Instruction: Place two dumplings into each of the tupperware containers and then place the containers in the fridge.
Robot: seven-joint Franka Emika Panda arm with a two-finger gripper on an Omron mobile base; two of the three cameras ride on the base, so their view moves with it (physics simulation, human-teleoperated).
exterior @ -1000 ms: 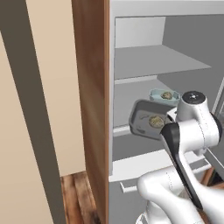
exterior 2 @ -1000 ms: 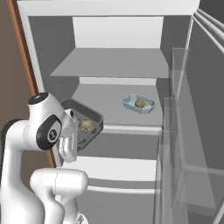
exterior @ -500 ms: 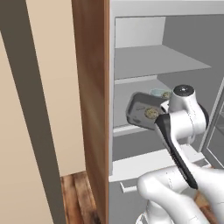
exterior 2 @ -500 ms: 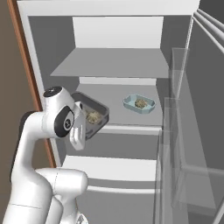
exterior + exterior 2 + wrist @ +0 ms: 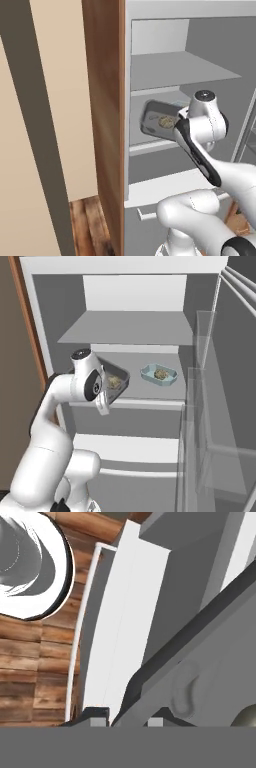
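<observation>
Right base view, my arm bent up into the fridge [image 5: 135,326], gripper [image 5: 129,716] clamped on grey tub [image 5: 118,382] rim, blue tub [image 5: 158,375] right.

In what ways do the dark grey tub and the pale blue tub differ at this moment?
The dark grey tub is larger and rectangular; the pale blue tub is small with cut-off corners. The grey tub is tilted, its rim gripped by the pincer, at the left front of the fridge shelf; the blue tub lies flat, further right. Both hold tan dumplings.
</observation>
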